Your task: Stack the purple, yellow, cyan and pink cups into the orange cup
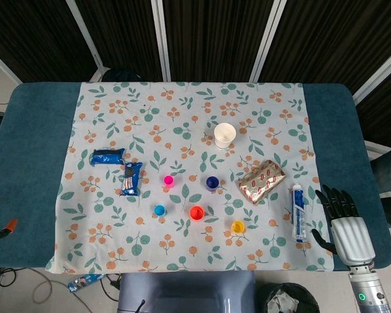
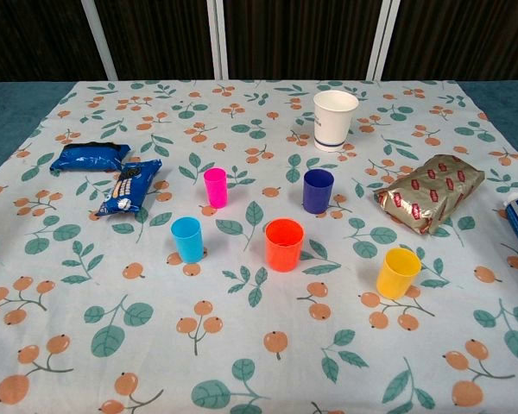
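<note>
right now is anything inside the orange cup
No cup is nested in the orange cup. The head view shows its inside bare; the chest view hides its bottom behind the rim.

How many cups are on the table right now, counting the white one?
6, none hidden. White paper cup at the back; pink cup and purple cup in the middle row; cyan cup, orange cup and yellow cup nearest the robot.
</note>
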Motion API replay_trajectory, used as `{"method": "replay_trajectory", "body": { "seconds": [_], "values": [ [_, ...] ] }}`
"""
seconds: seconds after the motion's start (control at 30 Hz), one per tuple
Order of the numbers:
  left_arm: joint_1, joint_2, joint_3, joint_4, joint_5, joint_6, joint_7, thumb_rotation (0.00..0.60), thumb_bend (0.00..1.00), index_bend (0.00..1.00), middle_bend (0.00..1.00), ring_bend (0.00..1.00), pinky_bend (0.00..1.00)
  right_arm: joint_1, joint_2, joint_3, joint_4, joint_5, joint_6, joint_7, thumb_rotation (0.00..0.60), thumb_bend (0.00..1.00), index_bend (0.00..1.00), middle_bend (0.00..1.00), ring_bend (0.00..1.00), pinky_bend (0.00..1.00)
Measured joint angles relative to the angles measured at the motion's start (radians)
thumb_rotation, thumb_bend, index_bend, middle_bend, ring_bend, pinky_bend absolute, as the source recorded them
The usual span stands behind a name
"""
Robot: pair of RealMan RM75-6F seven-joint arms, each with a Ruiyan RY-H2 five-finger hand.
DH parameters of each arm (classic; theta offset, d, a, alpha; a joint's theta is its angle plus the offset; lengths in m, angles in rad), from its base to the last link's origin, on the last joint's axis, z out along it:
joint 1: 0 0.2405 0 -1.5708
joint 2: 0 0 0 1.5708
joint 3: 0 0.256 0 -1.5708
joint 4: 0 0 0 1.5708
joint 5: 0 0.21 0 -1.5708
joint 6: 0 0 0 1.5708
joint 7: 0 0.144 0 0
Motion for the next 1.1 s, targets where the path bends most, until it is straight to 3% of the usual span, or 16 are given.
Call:
{"method": "replay_trajectory", "body": {
  "seconds": [0.67, 1.1],
  "values": [
    [0.002, -0.001, -0.001, -0.001, 0.003, 0.007, -0.009, 0.600, 0.18, 0.00, 0.00, 0.00, 0.00, -0.006, 0.002, 0.008, -0.012, 0.022, 0.005, 0.009, 0.600, 0.36, 0.00, 0.00, 0.00, 0.07],
    [0.006, -0.006, -0.005, -0.002, 0.002, 0.020, -0.007, 0.600, 0.18, 0.00, 0.00, 0.00, 0.00, 0.022, 0.014, -0.005, -0.008, 0.002, -0.043, 0.114, 0.600, 0.36, 0.00, 0.00, 0.00, 0.07]
  ]
}}
